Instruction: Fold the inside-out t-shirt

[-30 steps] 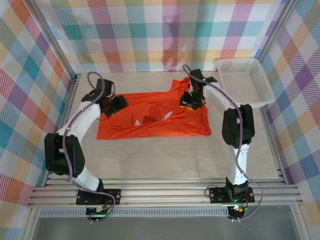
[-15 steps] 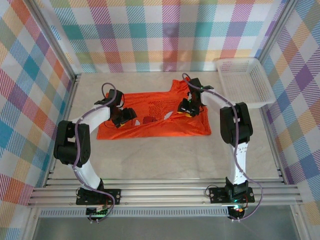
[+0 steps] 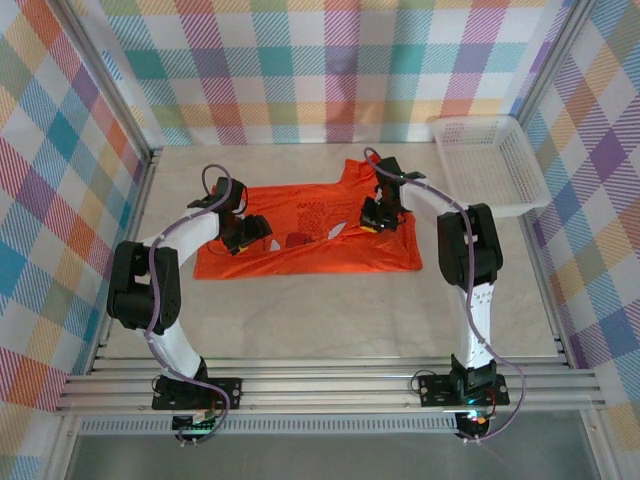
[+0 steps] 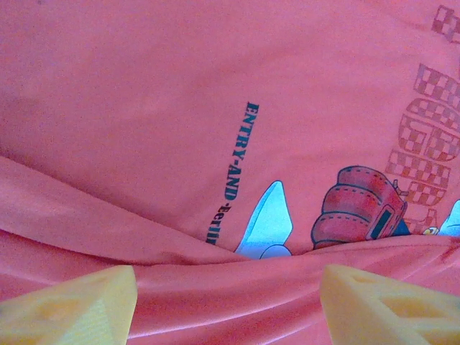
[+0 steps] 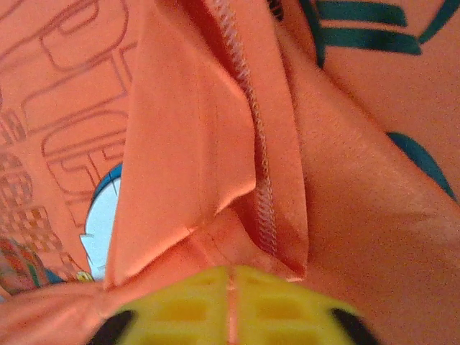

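Observation:
The orange inside-out t-shirt (image 3: 310, 245) lies spread across the middle of the table, its print showing clearly. My left gripper (image 3: 252, 236) rests low over the shirt's left part, open. Its two yellow fingertips (image 4: 68, 305) stand wide apart on either side of a raised fold of orange cloth (image 4: 230, 287). My right gripper (image 3: 372, 218) is on the shirt's upper right part, shut on a pinched fold of the shirt. In the right wrist view the yellow pads (image 5: 180, 309) meet with a thin strip of orange fabric between them, below a stitched hem (image 5: 259, 172).
A white mesh basket (image 3: 490, 165) sits at the back right corner. Checked cloth walls (image 3: 320, 70) and metal frame rails (image 3: 330, 385) enclose the table. Bare tabletop (image 3: 320, 320) lies in front of the shirt.
My left arm has lowered its gripper over the shirt's left part. My right gripper has shut on a fold of the shirt.

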Available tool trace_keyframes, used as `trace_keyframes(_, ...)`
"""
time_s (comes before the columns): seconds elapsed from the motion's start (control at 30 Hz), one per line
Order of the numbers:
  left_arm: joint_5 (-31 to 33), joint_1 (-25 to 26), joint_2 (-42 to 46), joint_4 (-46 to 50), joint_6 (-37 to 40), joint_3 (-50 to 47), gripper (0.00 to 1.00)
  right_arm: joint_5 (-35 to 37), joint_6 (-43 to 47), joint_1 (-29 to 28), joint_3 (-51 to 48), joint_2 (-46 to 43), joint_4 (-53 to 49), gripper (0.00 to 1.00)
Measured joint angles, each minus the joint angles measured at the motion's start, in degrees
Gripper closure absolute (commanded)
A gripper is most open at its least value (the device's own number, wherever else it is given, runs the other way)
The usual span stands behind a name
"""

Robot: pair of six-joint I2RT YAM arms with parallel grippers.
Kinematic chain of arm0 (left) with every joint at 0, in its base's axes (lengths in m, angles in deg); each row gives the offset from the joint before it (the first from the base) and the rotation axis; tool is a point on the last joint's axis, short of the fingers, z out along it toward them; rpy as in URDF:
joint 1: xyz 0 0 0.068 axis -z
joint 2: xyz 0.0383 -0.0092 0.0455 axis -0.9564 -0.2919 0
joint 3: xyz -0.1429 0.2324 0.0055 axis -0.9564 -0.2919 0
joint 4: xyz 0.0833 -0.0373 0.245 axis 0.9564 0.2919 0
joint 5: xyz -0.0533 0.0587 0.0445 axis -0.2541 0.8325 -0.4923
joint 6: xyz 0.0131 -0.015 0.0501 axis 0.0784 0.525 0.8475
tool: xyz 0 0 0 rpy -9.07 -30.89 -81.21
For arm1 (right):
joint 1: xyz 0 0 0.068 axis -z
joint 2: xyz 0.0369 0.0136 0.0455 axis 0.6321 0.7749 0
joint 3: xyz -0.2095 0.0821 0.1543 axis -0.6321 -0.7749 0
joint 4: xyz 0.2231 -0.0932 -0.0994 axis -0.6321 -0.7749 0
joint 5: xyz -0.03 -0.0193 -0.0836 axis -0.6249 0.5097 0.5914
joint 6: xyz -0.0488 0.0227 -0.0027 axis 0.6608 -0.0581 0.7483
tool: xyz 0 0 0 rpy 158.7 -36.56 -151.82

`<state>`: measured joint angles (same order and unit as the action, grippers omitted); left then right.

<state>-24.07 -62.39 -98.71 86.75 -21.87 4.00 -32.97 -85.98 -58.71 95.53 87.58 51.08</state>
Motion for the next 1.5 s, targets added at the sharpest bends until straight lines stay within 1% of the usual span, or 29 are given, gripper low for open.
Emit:
trace_keyframes(0.03,0.04,-0.02,0.00,0.15,0.00,0.00,0.32,0.04,-0.04,-0.02,0.55,0.33,-0.09,0.97)
trace_keyframes(0.07,0.22,-0.04,0.00,0.22,0.02,0.00,0.32,0.04,-0.04,-0.07,1.07,0.57,-0.22,0.95)
trace_keyframes(0.13,0.39,-0.22,0.00,0.26,0.15,0.00,0.32,0.09,0.04,-0.13,1.73,0.61,-0.46,0.83)
trace_keyframes(0.23,0.48,-0.68,0.00,0.28,0.20,0.00,0.32,0.81,0.72,-0.39,1.90,0.57,-0.57,0.62)
trace_keyframes(0.27,0.52,-0.83,0.00,0.28,0.22,0.00,0.32,1.20,0.79,-0.44,1.77,0.57,-0.72,0.58)
trace_keyframes(0.37,0.68,-1.07,0.00,0.31,0.22,0.00,0.32,1.84,0.66,-0.44,0.26,0.00,-0.81,0.52)
trace_keyframes(0.5,0.66,-1.09,0.00,0.28,0.22,0.00,0.32,2.08,0.35,-0.57,-1.95,-0.68,-0.74,0.50)
trace_keyframes(0.57,0.66,-1.09,0.00,0.31,0.22,0.00,0.32,2.14,0.33,-0.66,-2.14,-0.68,-0.66,0.51)
trace_keyframes(0.63,0.66,-1.09,0.00,0.31,0.22,0.00,0.32,2.32,0.22,-0.72,-2.08,-0.68,-0.46,0.56)
trace_keyframes(0.8,0.66,-1.11,0.00,0.33,0.26,0.00,0.32,2.75,-0.15,-0.72,-1.22,-0.59,-0.48,0.79)
trace_keyframes(0.87,0.68,-1.14,0.00,0.33,0.39,0.00,0.32,3.06,-0.46,-0.72,-0.24,-0.50,-0.46,0.92)
trace_keyframes(0.93,0.68,-1.20,0.00,0.35,0.42,0.00,0.32,3.19,-0.31,-0.72,0.63,-0.48,-0.57,0.99)
trace_keyframes(1.3,1.03,-1.60,0.00,1.09,0.46,0.00,0.32,3.54,0.00,-1.09,4.48,0.02,-2.05,1.00)
trace_keyframes(1.5,0.87,-1.95,0.00,1.31,0.44,0.00,0.32,3.48,0.83,-3.21,15.54,5.66,-3.72,1.00)
